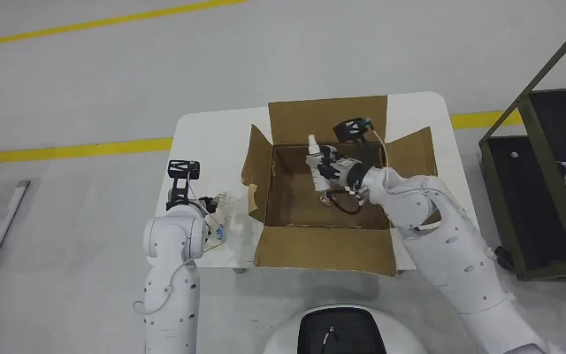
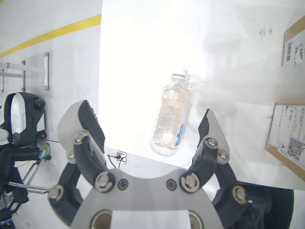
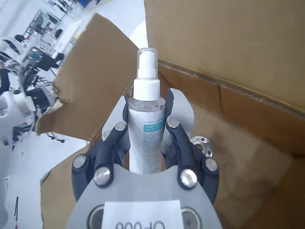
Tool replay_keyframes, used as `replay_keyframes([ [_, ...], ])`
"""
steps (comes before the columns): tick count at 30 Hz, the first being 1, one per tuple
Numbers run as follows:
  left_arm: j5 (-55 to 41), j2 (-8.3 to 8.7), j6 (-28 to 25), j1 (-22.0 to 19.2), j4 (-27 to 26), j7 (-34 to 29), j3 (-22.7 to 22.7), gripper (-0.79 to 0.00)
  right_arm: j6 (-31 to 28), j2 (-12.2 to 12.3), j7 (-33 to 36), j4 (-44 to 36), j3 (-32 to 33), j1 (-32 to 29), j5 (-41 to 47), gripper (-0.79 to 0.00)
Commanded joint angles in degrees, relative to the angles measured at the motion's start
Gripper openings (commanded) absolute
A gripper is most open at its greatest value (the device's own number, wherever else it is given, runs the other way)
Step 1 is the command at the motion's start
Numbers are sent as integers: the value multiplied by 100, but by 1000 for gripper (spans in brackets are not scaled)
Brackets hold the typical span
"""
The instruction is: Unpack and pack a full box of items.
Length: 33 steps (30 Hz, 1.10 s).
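**Spray bottle gripped over the box, water bottle lying beside it**

Right side: reaches in over the open cardboard box (image 1: 323,250) with the right gripper (image 3: 147,101). Lays the forearm across the box's right flap and keeps the wrist above the interior. Clamps the fingers on both sides of a spray bottle (image 3: 145,120), gripping its labelled body just below the white pump. Points the nozzle end toward the box's far wall and holds the bottle clear of the box floor.

Left side: hangs the left gripper (image 2: 147,110) over the white table (image 1: 212,142), left of the box and near the table's front edge, upper arm drawn in close. Spreads the fingers wide, touching nothing. Looks down on a clear water bottle (image 2: 171,117) lying on its side on the table, apart from the box's left flap, white cap pointing away from the wrist.
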Motion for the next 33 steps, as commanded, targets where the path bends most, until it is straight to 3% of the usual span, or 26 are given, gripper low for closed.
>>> replay_keyframes([
  [1,0,0,0,0,0,0,0,0,-260,32,-82,-160,248,-216,545,-785],
  [10,0,0,0,0,0,0,0,0,-992,52,-208,258,585,-376,2552,-785],
  [23,0,0,0,0,0,0,0,0,-998,52,-243,231,590,-382,2565,-785],
  [29,0,0,0,0,0,0,0,0,-1372,167,-639,-859,1189,-651,2348,-785],
  [33,0,0,0,0,0,0,0,0,-1104,289,-652,-1655,1980,-1042,2032,-785],
])
